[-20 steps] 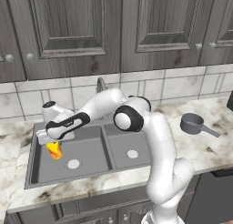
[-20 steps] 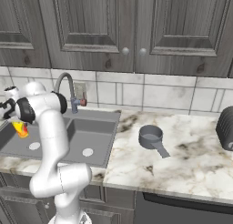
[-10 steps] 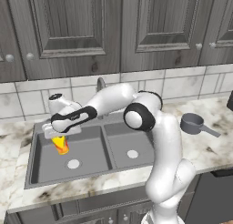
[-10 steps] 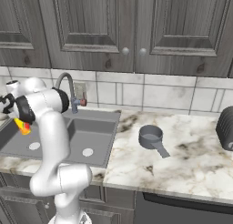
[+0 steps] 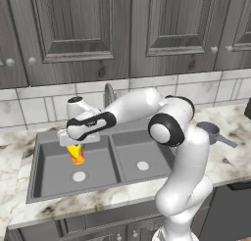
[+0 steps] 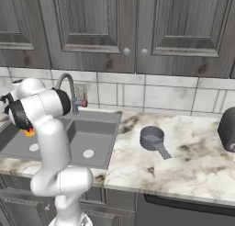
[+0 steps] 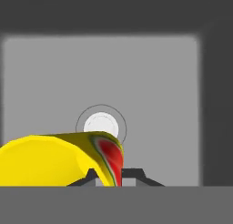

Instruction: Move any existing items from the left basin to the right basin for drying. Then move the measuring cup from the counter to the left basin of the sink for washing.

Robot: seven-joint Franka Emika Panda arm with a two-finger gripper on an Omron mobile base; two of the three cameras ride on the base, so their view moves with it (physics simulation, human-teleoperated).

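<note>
My gripper [image 5: 73, 144] is shut on the rim of the yellow cup [image 5: 76, 156] with its orange-red lower part, and holds it above the left basin [image 5: 51, 172] of the sink. In the hand view the yellow cup [image 7: 54, 160] fills the lower left between the dark fingertips of the gripper [image 7: 108, 175], with the basin's pale drain [image 7: 101, 124] just above it in the picture. The right basin [image 5: 147, 152] has nothing in it. The dark grey measuring cup [image 5: 210, 130] lies on the marble counter [image 5: 230, 159] right of the sink, handle pointing right; the right base view shows this measuring cup [image 6: 152, 138] too.
The curved grey tap [image 5: 109, 93] rises behind the divider between the two basins, close behind my forearm. A dark ribbed object [image 6: 227, 128] stands at the counter's far right. Grey cabinets hang above the tiled wall.
The gripper has carried the yellow cup up and to the right inside the left basin, toward the divider. The measuring cup has not moved.
</note>
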